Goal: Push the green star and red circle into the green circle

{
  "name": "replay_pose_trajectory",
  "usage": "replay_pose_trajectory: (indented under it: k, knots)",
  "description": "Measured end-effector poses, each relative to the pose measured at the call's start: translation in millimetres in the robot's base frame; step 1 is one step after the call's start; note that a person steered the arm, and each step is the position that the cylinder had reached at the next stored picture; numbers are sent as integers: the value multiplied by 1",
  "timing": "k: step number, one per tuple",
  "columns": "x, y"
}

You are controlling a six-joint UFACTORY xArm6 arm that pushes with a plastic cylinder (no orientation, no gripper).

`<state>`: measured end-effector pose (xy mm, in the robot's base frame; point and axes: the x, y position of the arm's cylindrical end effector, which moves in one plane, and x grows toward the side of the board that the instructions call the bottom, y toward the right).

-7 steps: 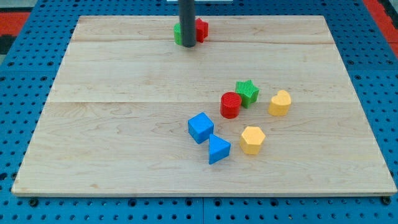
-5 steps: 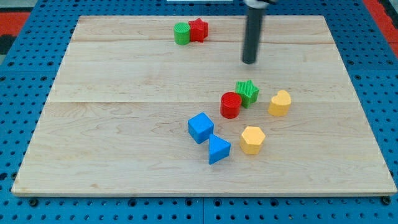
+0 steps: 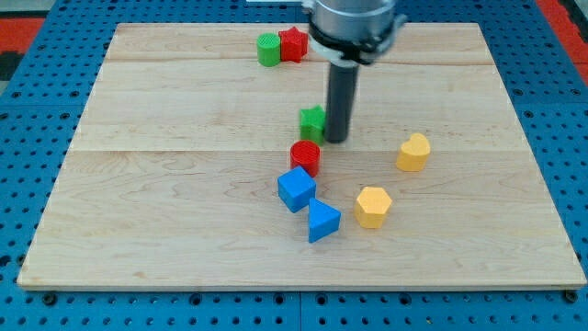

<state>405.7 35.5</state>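
My tip (image 3: 336,140) touches the green star (image 3: 312,120); no jaws, nothing held; next, steer it and the red circle (image 3: 305,157) toward the green circle (image 3: 267,50).

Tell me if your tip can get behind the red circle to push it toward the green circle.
Probably yes, but tightly. My tip sits right of the green star, up-right of the red circle. The blue cube touches the red circle's lower edge, crowding the side I'd push from toward the green circle.

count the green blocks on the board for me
2. A green circle block sits near the view's top, touching a red star block. A green star block sits mid-board, just left of my tip. None looks hidden.
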Motion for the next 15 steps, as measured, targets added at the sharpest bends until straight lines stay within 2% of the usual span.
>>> replay_pose_trajectory:
  k: [1, 2, 3, 4, 5, 6, 7, 8, 13, 14, 15]
  knots:
    - [3, -38]
    - [-16, -85]
    - [-68, -89]
    - [-86, -71]
    - [-34, -22]
    - [18, 60]
    - [63, 41]
    - [73, 3]
    - [78, 3]
    - [82, -23]
    - [82, -83]
